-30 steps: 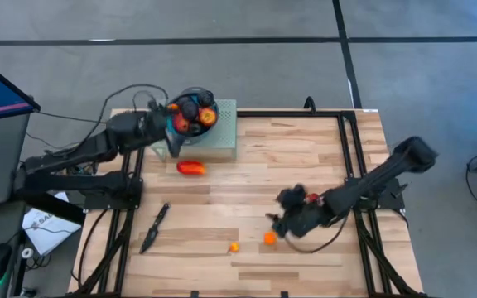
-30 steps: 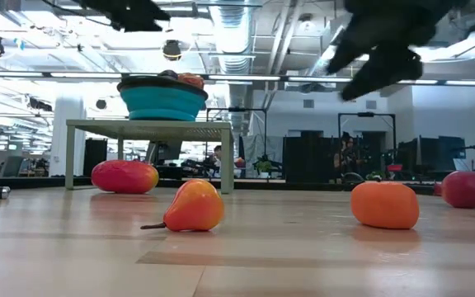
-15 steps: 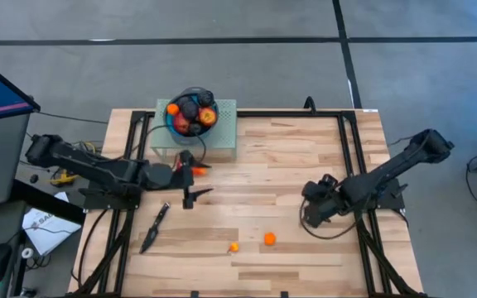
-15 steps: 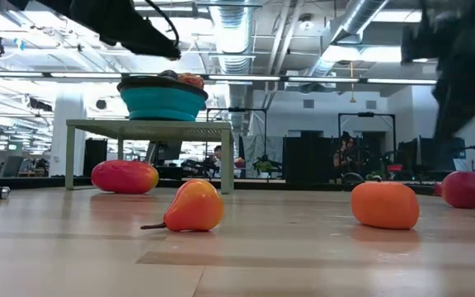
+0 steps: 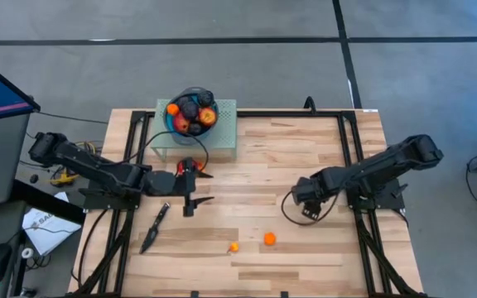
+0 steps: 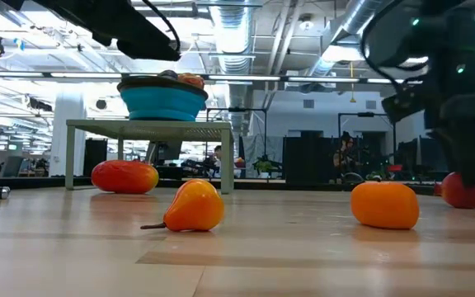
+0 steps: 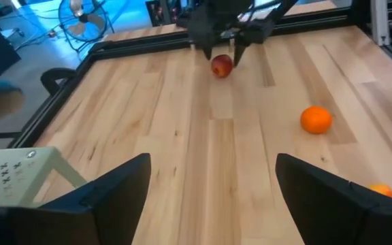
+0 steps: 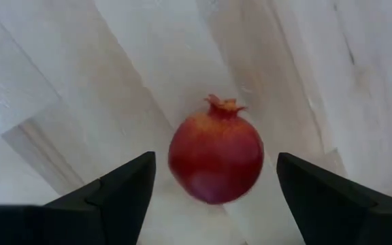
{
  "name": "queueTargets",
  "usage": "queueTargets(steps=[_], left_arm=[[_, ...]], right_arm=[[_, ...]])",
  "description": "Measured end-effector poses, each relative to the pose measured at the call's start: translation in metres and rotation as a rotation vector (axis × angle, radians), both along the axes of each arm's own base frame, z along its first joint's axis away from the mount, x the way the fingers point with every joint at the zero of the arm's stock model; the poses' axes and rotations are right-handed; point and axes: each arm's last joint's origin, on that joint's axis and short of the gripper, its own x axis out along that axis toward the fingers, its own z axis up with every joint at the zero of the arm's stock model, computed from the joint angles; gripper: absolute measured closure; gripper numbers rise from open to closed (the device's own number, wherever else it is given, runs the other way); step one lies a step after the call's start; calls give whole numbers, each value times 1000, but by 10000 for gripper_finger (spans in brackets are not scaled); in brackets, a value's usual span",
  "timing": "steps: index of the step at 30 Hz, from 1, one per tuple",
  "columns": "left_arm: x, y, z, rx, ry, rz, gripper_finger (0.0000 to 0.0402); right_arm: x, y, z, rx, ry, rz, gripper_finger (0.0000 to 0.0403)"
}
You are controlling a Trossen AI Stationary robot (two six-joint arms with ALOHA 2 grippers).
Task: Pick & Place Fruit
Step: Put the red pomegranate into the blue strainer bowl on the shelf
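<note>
Pomegranate (image 8: 216, 158) dead ahead, lying on the butcher-block table (image 5: 288, 157) between my right gripper (image 8: 213, 184) fingers, which stand apart and clear of it, lined up for a grab. My left gripper (image 5: 190, 187), fingers apart too, hangs near the long red-orange fruit (image 6: 124, 176) by the stand. Blue bowl (image 6: 162, 96) already holds several; orange (image 6: 384, 205) and pear (image 6: 193, 206) wait loose. Workshop behind, ducts overhead.

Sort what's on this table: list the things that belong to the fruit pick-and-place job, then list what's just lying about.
Belongs to the job:
- pomegranate between the open right gripper fingers
- long red-orange fruit
- orange
- small pear-shaped fruit
- fruit pile in the blue bowl

Just lying about:
- black knife
- pale green stand under the bowl
</note>
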Motion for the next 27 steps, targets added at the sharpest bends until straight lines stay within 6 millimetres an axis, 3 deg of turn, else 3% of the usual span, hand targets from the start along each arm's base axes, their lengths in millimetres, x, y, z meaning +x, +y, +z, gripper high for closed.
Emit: queueTargets(steps=[7, 15, 19, 23, 27], left_arm=[[0, 0, 0, -1, -3, -1, 94], [0, -3, 0, -7, -2, -18, 99], [0, -6, 0, -35, 4, -105, 99], [6, -11, 1, -41, -27, -224, 99], [21, -18, 1, -72, -124, -316, 99]], right_arm=[[10, 3, -15, 12, 18, 42, 129], [12, 9, -19, -15, 2, 24, 221], [28, 35, -9, -93, -347, -9, 225], [62, 66, 5, -115, -823, 44, 199], [99, 77, 11, -220, -1176, 124, 191]])
